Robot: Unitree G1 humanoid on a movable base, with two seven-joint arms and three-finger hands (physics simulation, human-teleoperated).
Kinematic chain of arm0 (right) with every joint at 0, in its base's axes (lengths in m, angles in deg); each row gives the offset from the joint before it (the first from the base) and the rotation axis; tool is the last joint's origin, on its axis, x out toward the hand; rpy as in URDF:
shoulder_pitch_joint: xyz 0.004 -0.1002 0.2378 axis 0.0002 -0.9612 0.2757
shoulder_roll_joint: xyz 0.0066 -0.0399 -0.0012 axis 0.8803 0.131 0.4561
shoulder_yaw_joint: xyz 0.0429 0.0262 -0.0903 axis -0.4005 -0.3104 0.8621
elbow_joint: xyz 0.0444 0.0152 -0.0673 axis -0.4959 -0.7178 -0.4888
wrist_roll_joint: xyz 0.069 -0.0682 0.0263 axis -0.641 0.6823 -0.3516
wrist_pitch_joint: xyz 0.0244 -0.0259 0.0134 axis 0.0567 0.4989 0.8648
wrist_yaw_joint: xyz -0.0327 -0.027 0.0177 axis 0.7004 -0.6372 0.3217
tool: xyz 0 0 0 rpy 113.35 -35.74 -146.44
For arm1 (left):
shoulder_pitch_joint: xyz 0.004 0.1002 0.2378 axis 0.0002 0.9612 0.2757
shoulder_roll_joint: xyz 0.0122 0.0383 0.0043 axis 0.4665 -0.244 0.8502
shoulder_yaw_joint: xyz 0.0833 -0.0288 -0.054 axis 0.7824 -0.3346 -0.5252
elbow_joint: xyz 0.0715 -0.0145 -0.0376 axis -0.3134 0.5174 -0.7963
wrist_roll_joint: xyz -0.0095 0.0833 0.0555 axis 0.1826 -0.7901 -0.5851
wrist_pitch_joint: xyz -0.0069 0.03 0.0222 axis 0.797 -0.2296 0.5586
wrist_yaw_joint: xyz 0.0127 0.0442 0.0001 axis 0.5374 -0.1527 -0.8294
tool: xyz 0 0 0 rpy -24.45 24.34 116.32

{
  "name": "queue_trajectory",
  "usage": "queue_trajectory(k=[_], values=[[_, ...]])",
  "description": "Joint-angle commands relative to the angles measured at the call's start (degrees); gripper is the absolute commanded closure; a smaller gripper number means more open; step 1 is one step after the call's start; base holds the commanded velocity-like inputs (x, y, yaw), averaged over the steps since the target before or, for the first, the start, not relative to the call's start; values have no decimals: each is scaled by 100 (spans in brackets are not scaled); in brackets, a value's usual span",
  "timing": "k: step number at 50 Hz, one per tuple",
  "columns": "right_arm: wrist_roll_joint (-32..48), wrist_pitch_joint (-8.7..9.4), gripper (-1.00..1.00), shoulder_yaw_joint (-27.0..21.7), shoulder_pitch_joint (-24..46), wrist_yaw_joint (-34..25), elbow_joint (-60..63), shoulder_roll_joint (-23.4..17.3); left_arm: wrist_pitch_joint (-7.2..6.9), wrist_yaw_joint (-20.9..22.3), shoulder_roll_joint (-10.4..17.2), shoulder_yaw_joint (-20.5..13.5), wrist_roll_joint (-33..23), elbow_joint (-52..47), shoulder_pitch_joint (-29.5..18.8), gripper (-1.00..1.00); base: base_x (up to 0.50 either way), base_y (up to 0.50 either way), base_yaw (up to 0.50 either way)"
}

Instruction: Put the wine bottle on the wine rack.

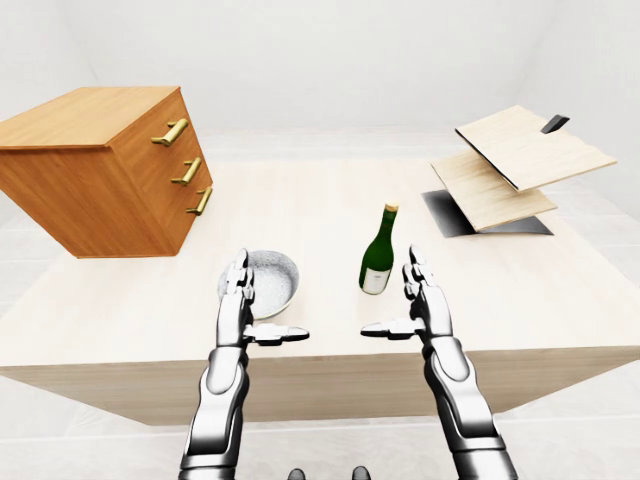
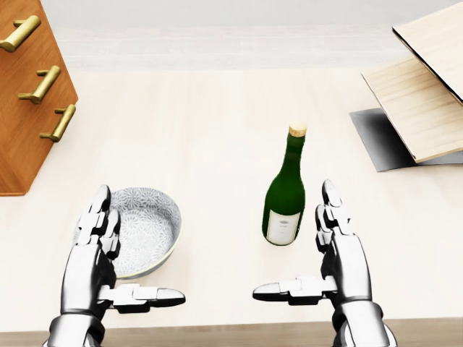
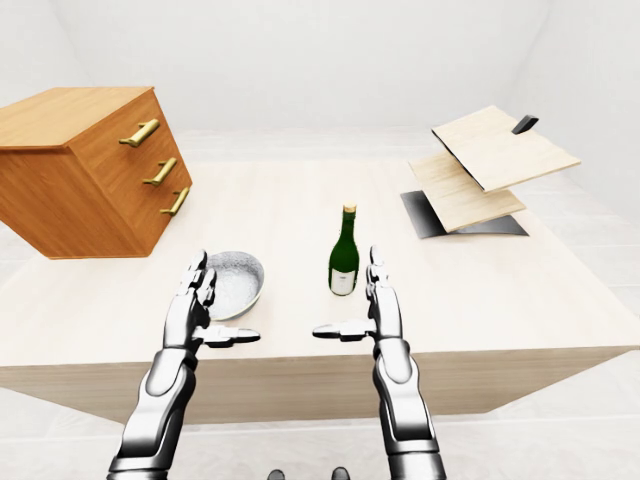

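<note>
Just left of the right hand's (image 2: 329, 271) spread, empty fingers (image 2: 330, 199), wine bottle (image 2: 284, 195) stands ungrasped; left hand (image 2: 108, 275) open too, rack (image 1: 520, 165) waiting.

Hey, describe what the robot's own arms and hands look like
Both arms are glossy silver metal with dark grey bands at the joints. The left hand and right hand match: several slim segmented fingers, chrome with dark knuckle joints, one set sideways like a thumb. The forearms are smooth and rounded. No cables, sleeves or markings show.

One wine bottle (image 2: 284, 196), one bowl (image 2: 145, 228), two hands
</note>
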Motion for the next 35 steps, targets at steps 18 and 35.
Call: queue_trajectory(k=[18,35], values=[[-3,184,-100,-116,-208,-306,582,-50,-94,185,-8,-59,39,-742,495,-100,0,0,0],[17,393,-100,-92,-285,-426,913,-26,-374,206,-24,16,14,-1393,744,-100,-9,-7,0]])
